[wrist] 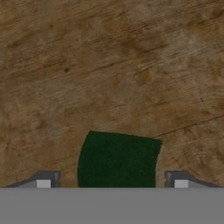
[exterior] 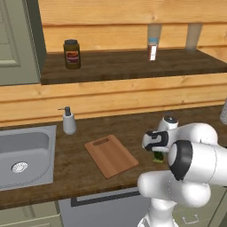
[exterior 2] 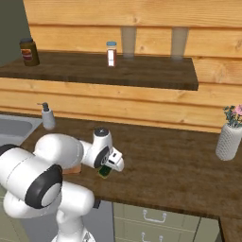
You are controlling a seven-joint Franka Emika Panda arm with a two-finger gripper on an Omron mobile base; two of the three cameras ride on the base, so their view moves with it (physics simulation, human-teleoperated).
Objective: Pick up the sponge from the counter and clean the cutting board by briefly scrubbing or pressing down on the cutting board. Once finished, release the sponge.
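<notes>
While the end effector (wrist: 112,183) stands open astride the sponge (wrist: 117,159) on the table (wrist: 109,65), descend squarely; close evenly.

sponge (wrist: 117,159) dk green | cutting board (exterior: 111,155) lt brown | counter (wrist: 109,65) dk brown wood-grain

1. A rendered home kitchen: a long dark wood-grain surface (exterior: 80,166) with an inset steel sink (exterior: 26,155) at its left end.
2. A soap dispenser (exterior: 68,120) stands just beside the sink, and a wooden cutting board (exterior: 111,155) lies on the surface.
3. A higher dark shelf (exterior: 124,64) against light plank walls carries a dark jar (exterior: 72,54) and a small shaker (exterior: 153,48).
4. Drawers with handles (exterior 2: 153,217) sit under the surface; a vase of flowers (exterior 2: 230,137) stands at the right.
</notes>
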